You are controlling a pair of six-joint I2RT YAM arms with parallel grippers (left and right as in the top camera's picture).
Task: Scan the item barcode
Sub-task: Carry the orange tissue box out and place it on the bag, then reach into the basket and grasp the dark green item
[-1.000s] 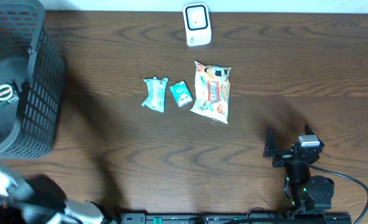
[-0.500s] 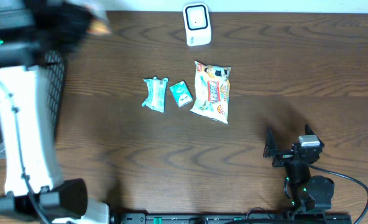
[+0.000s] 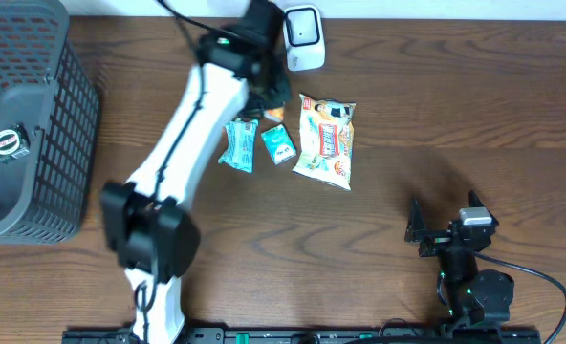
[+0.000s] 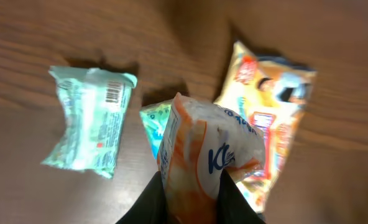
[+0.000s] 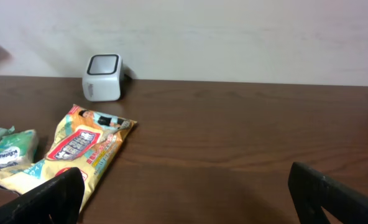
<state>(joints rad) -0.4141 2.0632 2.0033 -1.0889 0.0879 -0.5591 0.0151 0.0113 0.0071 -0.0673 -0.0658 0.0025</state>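
Overhead view is showing the left arm (image 3: 183, 162) reaching diagonally across the tabletop (image 3: 474, 115); one second ago it was lying low at the near left corner, and half a second ago it was passing over the basket (image 3: 34, 115) with something orange at its tip. The left gripper (image 3: 272, 97) is now hanging just beside the scanner (image 3: 303, 38), on its near left side, and is clamping an orange-and-white packet (image 4: 202, 155) by its lower end, with the packet standing out beyond the fingers. This is indicating that the item is already picked and is being brought to the other goods on the table, so the setting-down step appears to be in hand. No barcode is showing on the visible faces of the packet, so it cannot be told which side must face the scanner window. Below the packet, three other goods are lying where they were lying a second ago: a pale green pack (image 4: 91, 118) with its barcode facing up, a small teal pack (image 3: 278, 145) and a yellow snack bag (image 3: 326, 140). They are sitting close under the gripper, near the scanner front, so a low pass is risking a knock or a false read. The right gripper (image 3: 436, 232) is resting well apart at the near right, unmoved, with its jaws standing wide and holding nothing.
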